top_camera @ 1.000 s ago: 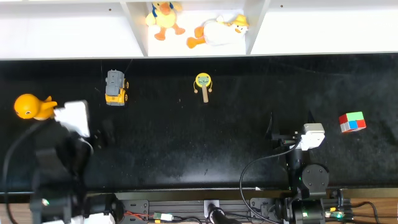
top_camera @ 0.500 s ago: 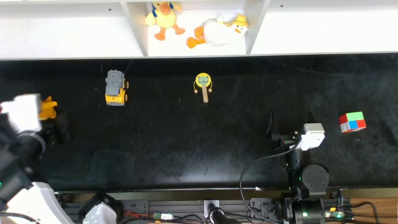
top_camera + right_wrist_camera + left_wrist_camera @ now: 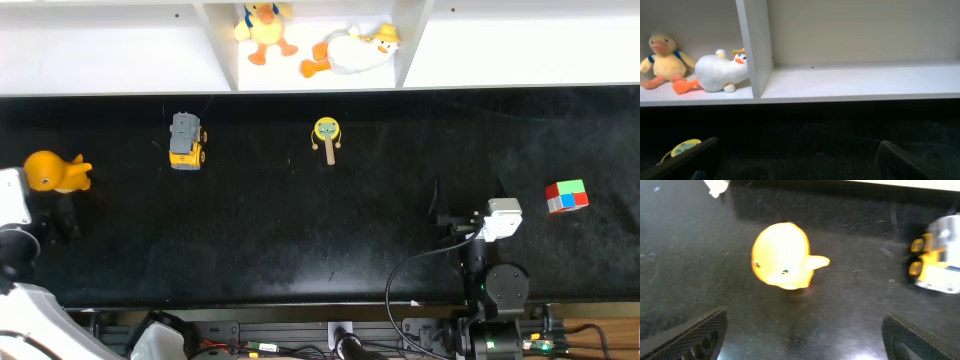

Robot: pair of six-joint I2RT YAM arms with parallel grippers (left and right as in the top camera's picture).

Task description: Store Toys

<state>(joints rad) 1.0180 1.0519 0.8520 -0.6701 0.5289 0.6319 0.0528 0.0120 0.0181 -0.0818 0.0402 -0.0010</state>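
An orange rubber duck (image 3: pixel 55 171) sits on the black table at the far left. My left gripper (image 3: pixel 805 347) is open just short of the duck (image 3: pixel 785 262), nothing between its fingers. A grey and yellow toy truck (image 3: pixel 186 140) stands to the duck's right, also seen as the truck (image 3: pixel 935 262). A yellow rattle (image 3: pixel 327 135) lies mid-table, and a coloured cube (image 3: pixel 566 196) rests at the right. My right gripper (image 3: pixel 800 167) is open and empty near the table's front right, facing the shelf.
A white shelf (image 3: pixel 120 60) runs along the table's back. Its middle compartment holds a yellow plush duck (image 3: pixel 263 25) and a white plush duck (image 3: pixel 350 48). The compartment (image 3: pixel 890 80) to their right has free room.
My left arm swung left and drew back toward the table's front edge, uncovering the orange duck. The right arm has not moved.
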